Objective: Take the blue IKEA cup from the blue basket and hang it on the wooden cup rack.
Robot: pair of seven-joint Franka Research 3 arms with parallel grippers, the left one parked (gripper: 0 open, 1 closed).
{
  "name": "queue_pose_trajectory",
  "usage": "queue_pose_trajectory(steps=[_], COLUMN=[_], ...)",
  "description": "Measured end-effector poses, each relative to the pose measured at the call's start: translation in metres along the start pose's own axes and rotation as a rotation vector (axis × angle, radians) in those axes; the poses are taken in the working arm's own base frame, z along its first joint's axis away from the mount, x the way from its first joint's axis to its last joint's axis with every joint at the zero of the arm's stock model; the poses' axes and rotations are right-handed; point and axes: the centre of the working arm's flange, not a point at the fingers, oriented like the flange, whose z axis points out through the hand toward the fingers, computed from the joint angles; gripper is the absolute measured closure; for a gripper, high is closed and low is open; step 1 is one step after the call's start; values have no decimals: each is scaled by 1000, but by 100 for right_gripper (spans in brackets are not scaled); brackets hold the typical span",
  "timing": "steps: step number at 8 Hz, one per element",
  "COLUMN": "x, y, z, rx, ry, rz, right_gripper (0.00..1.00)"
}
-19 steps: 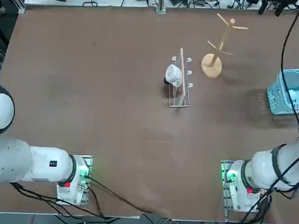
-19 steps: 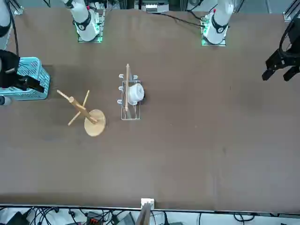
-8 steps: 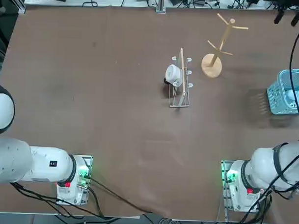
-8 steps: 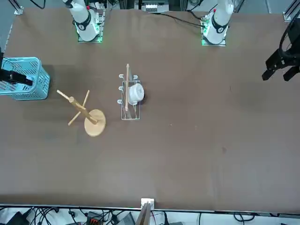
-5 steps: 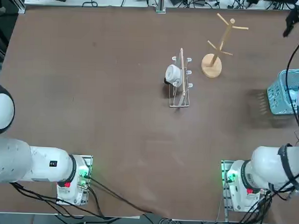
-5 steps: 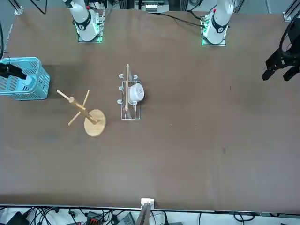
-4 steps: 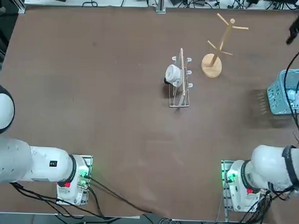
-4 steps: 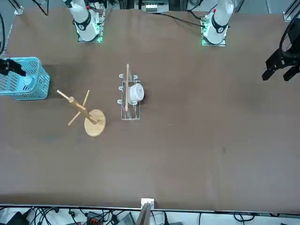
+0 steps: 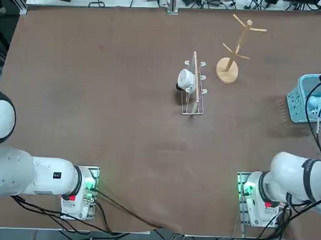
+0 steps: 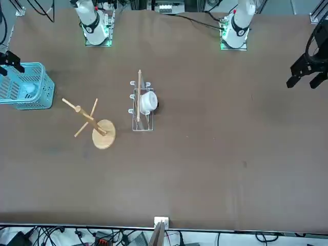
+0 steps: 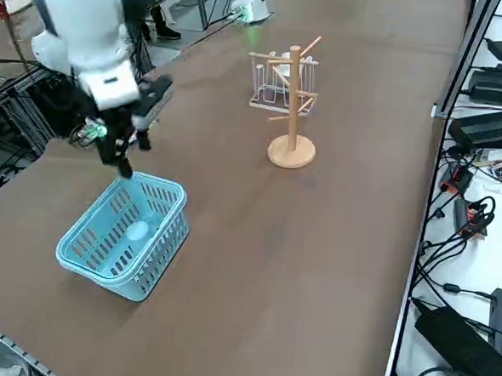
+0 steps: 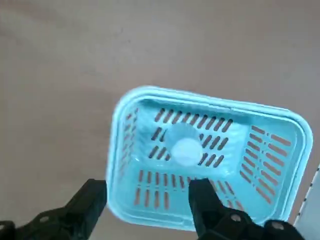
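Note:
The blue basket [image 12: 210, 103] stands near the table's right edge and holds the blue IKEA cup [image 12: 186, 148], a pale round shape on its floor, also visible in the right side view [image 11: 136, 230]. My right gripper [image 12: 147, 194] hangs open above the basket's rim on the side toward the robot's base, with nothing between its fingers [image 12: 90, 200]. From the side, the gripper [image 11: 129, 153] sits just over the basket [image 11: 157, 259]. The wooden cup rack [image 9: 228, 69] stands upright to the basket's left with bare pegs, also in the front view [image 10: 102, 134].
A low silver wire rack [image 9: 194, 103] with a white cup [image 9: 185, 79] on it stands left of the wooden rack. The basket [image 9: 295, 103] lies at the table's right edge. Cables and equipment line the far edge of the table.
My right gripper has swung back from the far side of the basket and now hangs over its rim. The basket, cup and racks have not moved.

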Motion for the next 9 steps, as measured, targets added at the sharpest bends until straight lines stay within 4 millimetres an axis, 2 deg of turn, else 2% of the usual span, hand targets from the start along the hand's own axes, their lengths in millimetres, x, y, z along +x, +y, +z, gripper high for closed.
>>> queue_pose_trajectory(steps=[3, 6, 9], x=[-8, -9, -4], y=[15, 38, 43], z=[42, 87, 104], rx=[34, 30, 10], ry=[7, 26, 33], rz=[-13, -33, -54], right_gripper=[0, 0, 0])
